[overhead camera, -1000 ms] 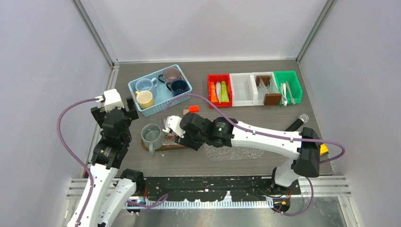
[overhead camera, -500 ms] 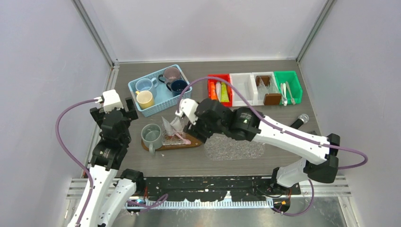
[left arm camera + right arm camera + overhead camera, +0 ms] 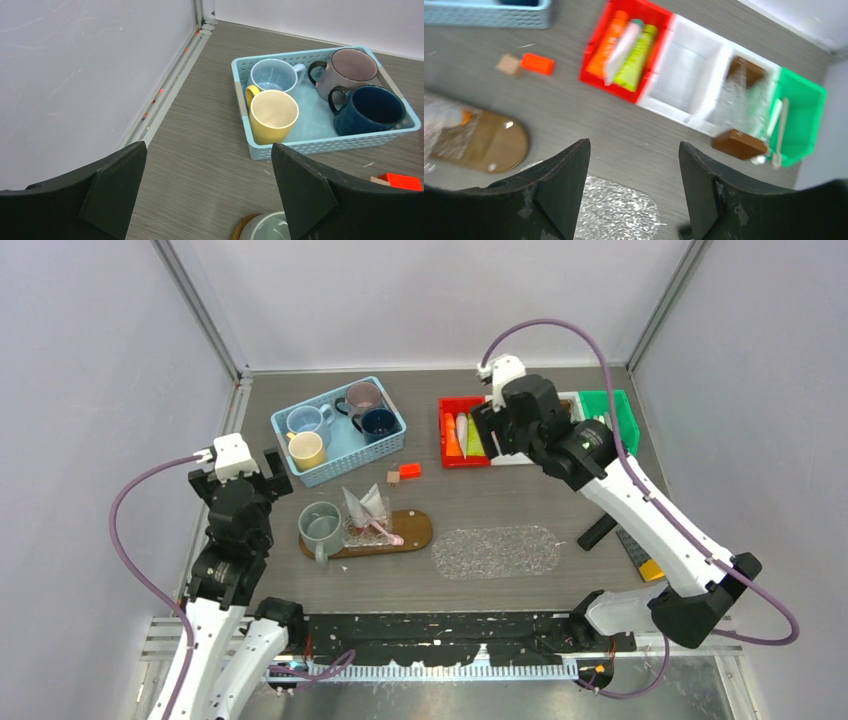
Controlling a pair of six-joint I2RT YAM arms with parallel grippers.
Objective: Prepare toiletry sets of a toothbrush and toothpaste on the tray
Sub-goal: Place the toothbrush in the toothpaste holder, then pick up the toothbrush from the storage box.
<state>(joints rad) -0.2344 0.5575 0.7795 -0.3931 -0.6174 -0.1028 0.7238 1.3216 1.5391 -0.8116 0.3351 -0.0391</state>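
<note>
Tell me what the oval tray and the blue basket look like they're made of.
Oval tray: probably varnished wood, since it is brown and smooth with small glints. Blue basket: likely moulded plastic with a matt finish, judging by its even colour and perforated lattice wall.

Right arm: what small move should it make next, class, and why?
Probably lift the right gripper away from the red bin. Its jaws are open and empty, it hangs by that bin, and the tray holds a mug and a bagged toothbrush, with a tube visible there too.
</note>
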